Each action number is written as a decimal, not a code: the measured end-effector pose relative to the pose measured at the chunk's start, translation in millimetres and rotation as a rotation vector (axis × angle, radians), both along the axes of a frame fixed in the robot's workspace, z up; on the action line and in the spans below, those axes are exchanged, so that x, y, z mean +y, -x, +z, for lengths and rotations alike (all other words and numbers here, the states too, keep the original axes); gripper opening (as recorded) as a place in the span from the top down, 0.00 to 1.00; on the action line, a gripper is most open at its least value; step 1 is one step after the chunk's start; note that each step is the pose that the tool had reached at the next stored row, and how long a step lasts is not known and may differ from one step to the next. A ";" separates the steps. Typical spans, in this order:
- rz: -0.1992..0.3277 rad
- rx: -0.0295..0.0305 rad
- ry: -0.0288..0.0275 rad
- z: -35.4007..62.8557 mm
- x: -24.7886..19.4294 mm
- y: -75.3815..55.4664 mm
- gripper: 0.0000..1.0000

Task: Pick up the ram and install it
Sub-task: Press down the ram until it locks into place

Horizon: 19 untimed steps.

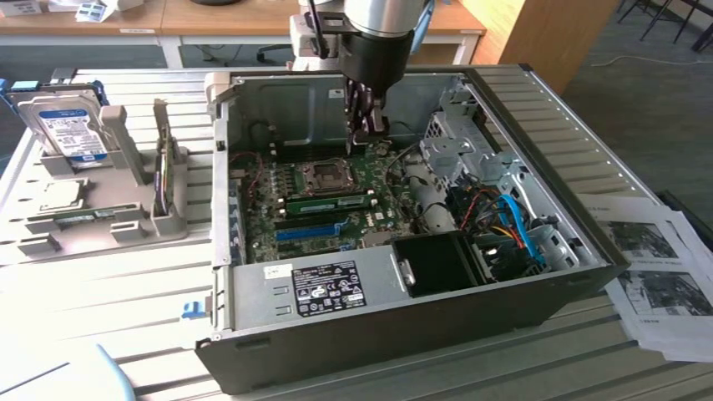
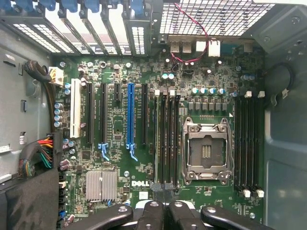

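Over the board's memory slots, gripper [image 1: 368,125] pinched shut above the ram [image 2: 157,139]: light, stiff, fragile; hold its thin edges.

Slatted table [image 1: 112,284], computer case [image 1: 368,334], grey rack [image 1: 100,213], papers [image 1: 657,284]

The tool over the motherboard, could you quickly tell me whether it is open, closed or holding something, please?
Tool: closed, fingers together above the ram seated in its slot; a grip on it cannot be told.
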<state>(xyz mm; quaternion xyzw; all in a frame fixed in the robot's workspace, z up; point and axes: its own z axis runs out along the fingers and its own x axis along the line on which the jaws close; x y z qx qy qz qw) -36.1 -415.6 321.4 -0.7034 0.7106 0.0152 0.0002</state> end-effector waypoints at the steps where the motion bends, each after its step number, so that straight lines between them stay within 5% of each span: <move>1: 0.000 0.0000 0.0000 0.0 0.0 0.0 0.91; 19: 0.000 0.0000 0.0000 0.0 0.0 -26.1 0.91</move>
